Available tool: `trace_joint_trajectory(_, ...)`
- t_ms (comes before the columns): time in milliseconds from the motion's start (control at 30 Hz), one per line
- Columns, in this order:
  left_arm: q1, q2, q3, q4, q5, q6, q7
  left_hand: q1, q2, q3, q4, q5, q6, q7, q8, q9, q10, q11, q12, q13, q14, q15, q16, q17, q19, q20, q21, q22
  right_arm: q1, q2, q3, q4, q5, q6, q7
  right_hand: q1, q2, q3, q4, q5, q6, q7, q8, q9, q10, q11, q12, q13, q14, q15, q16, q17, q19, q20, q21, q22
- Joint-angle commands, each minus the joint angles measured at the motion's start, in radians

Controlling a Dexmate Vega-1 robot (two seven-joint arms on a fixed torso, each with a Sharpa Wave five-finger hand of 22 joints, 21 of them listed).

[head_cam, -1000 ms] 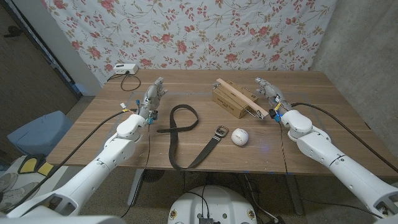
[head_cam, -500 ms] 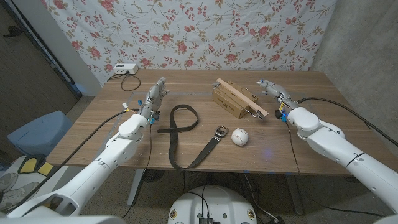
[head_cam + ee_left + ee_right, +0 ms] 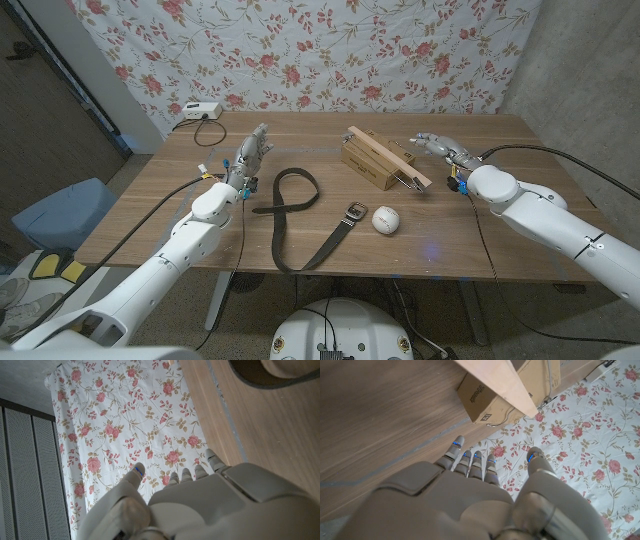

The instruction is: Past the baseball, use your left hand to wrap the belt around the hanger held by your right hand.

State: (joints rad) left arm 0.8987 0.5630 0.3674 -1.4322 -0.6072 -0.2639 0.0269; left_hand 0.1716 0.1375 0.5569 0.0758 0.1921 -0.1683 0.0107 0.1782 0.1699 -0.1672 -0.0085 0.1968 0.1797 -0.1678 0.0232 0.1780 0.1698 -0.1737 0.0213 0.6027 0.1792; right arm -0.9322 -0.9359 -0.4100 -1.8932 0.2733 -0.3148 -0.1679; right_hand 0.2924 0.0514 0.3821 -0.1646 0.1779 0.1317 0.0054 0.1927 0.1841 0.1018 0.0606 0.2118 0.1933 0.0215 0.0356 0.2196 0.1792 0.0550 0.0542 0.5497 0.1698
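While neither hand holds anything yet, the head view lays out the whole job. The right hand point(image 3: 438, 146) hovers at about three o'clock from the wooden hanger point(image 3: 388, 157), fingers loosely spread and pointing towards it, near but apart from its end. The hanger lies slantwise across a cardboard box point(image 3: 365, 166). The belt point(image 3: 300, 213) lies looped on the wooden table point(image 3: 150, 215) at eight o'clock from the box, its buckle just beside the baseball point(image 3: 386, 219), which sits at six o'clock from the hanger. The left hand point(image 3: 248, 160) stands at nine o'clock from the belt's loop, fingers apart and extended, well clear of it.

From the left wrist view, the left hand point(image 3: 200, 500) shows its palm, with fingertips point(image 3: 136, 471) fanned against the floral cloth point(image 3: 125, 415); a dark curve of belt point(image 3: 260, 372) shows on the table beyond.

From the right wrist view, the right hand point(image 3: 470, 495) has its fingertips point(image 3: 470, 457) narrowly spread, pointing at the box point(image 3: 490, 400) and the hanger's point(image 3: 495, 377) pale bar above it, not touching either.

My judgement: the hanger grasp comes first. The right hand should close on the bar near its free end, lift it clear of the box, and hold it steady past the ball; only then should the left hand pinch the belt.
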Motion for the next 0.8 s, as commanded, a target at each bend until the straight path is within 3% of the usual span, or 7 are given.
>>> trace_joint_trajectory(33,-0.017,-0.008,0.004,0.021,0.002,0.002,-0.004,0.006,0.004,0.0,-0.007,0.003,-0.162,0.001,0.005,0.003,-0.178,0.003,0.007,0.005,-0.168,0.002,0.007,0.003,-0.163,0.01,-0.002,0.002,0.061,-0.082,-0.053,-0.09,-0.063,-0.204,0.081,0.009,-0.009,0.001,-0.005,0.0,-0.003,0.008,0.0,0.003,-0.002,0.001,-0.004,0.005,0.01,0.004,0.002,0.006,0.011,0.0,-0.005,0.001)
trace_joint_trajectory(567,-0.043,-0.018,0.013,0.05,0.0,0.01,-0.018,0.004,0.004,-0.001,-0.006,0.003,-0.163,0.002,0.004,0.003,-0.18,0.004,0.006,0.005,-0.168,0.003,0.006,0.003,-0.163,0.01,-0.006,0.003,0.143,-0.132,-0.148,-0.161,-0.153,-0.376,0.179,0.026,-0.022,-0.003,-0.003,0.001,0.006,0.019,0.005,0.005,0.005,0.003,-0.002,0.007,0.039,0.002,0.008,0.007,0.036,0.012,-0.011,0.002)
trace_joint_trajectory(800,-0.055,-0.022,0.016,0.07,-0.001,0.005,-0.031,0.004,0.004,-0.002,-0.007,0.003,-0.164,0.001,0.003,0.003,-0.18,0.003,0.006,0.005,-0.168,0.004,0.006,0.004,-0.164,0.011,-0.008,0.003,0.216,-0.142,-0.229,-0.21,-0.232,-0.495,0.251,0.027,-0.03,-0.008,-0.001,0.001,0.012,0.021,0.007,0.006,0.014,0.004,0.0,0.007,0.053,0.002,0.011,0.008,0.051,0.016,-0.012,0.002)
